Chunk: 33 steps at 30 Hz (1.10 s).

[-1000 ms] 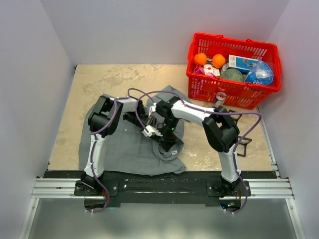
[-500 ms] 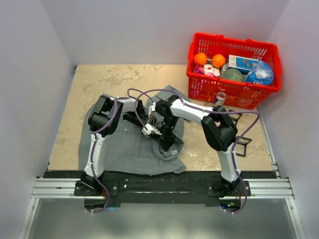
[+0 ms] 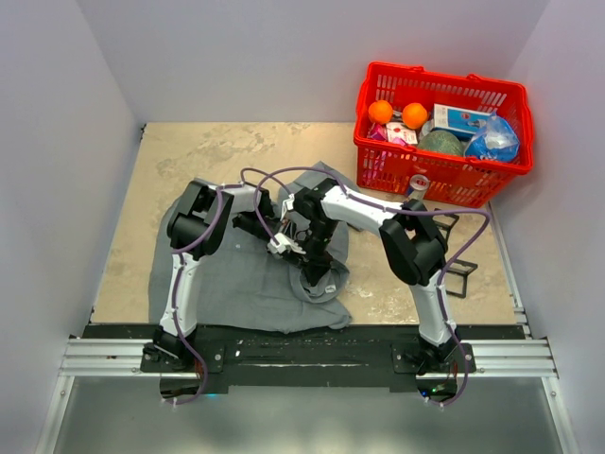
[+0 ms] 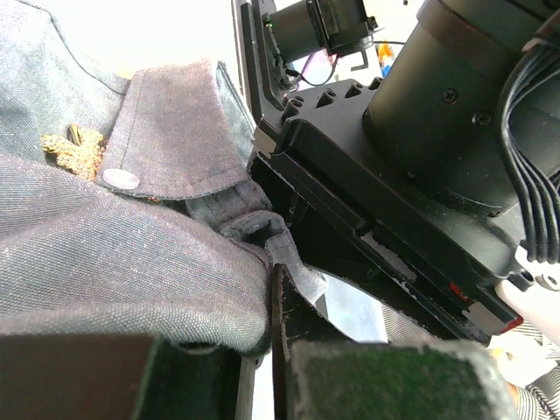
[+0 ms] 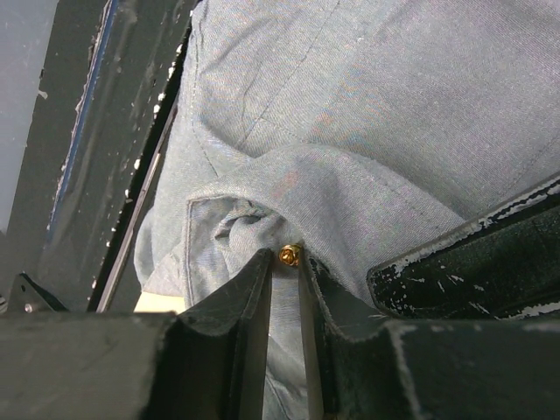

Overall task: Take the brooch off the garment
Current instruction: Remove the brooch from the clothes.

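Clenched on a bunched fold of the garment (image 4: 131,262), at lower centre of the left wrist view, with left gripper (image 4: 273,350) jaws; apparently to keep the thin grey cloth lifted and steady for the other arm. Visible at upper left of that view: the brooch (image 4: 72,147), a small gold-brown ornament pinned just beside a white button (image 4: 120,179) under the collar (image 4: 175,122).

Set to a narrow slit at lower centre of the right wrist view, with right gripper (image 5: 284,262) jaws bracketing a gold knob (image 5: 290,255) right at the fingertips, against a puckered hump of cloth. Probably the brooch's fastening, which would explain approaching from this side while the cloth is held up. Cannot tell whether pinched or merely framed.

Viewed from overhead, both grippers close together over the shirt, at centre frame, with cloth spread across the lower part of the table (image 3: 189,151). Judged mid-task: brooch not yet free of the garment.
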Motion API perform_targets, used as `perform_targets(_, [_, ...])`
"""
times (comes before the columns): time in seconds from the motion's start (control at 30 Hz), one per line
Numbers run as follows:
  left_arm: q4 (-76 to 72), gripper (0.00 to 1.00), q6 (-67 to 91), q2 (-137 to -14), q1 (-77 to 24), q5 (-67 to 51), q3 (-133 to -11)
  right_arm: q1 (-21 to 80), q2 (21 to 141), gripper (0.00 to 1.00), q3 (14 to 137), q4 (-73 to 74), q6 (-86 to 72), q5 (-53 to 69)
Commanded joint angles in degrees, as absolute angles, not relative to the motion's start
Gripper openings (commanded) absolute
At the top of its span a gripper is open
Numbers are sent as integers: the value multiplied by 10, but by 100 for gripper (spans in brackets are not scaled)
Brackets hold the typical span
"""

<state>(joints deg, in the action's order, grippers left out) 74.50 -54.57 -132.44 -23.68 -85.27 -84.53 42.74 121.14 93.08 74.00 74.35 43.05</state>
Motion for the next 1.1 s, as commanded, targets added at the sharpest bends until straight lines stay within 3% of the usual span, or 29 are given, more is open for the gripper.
perform_targets(0.0, [753, 0, -562, -1323, -246, -915, -864, 427, 1224, 21, 957, 732, 751, 446])
perform_targets(0.3, [753, 0, -561, -1325, -245, -915, -866, 426, 1232, 13, 967, 739, 751, 445])
perform_targets(0.43, [752, 0, -561, -1326, -246, -916, -866, 426, 1224, 0, 962, 724, 738, 439])
perform_targets(1.07, [753, 0, -566, -1338, -243, -918, -868, 420, 1103, 0, 875, 579, 623, 396])
